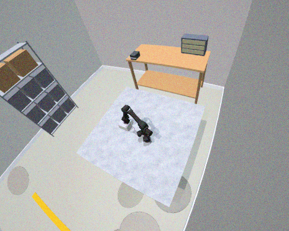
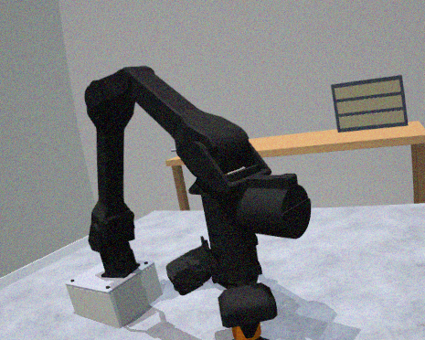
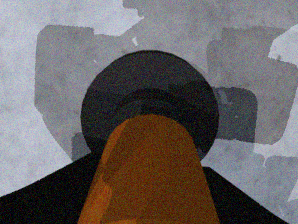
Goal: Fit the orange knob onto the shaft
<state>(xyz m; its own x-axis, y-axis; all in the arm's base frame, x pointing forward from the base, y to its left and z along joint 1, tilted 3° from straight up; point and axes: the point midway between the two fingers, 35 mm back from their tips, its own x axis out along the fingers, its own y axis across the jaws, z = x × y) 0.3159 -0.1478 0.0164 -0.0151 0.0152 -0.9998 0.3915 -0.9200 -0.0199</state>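
The orange knob (image 2: 239,333) (image 3: 150,172) is held between the fingers of my gripper (image 3: 149,169), which is shut on it. In the wrist view the knob's rounded far end overlaps the dark round pedestal (image 3: 150,67), with the pedestal's rim showing around it. A darker curved band lies on the pedestal just beyond the knob. The D-shaped shaft is hidden, and so is the knob's hole. I cannot tell whether the knob touches the shaft or the pedestal. In the exterior view the knob's lower end is cut off by the frame's bottom edge.
The arm's pale base block (image 1: 125,125) (image 2: 92,303) stands on the marbled mat (image 1: 164,174). Behind are a wooden workbench (image 1: 167,57) (image 2: 301,143) with a drawer box (image 1: 194,45) (image 2: 370,105), and a shelf rack with bins at the left in the top view.
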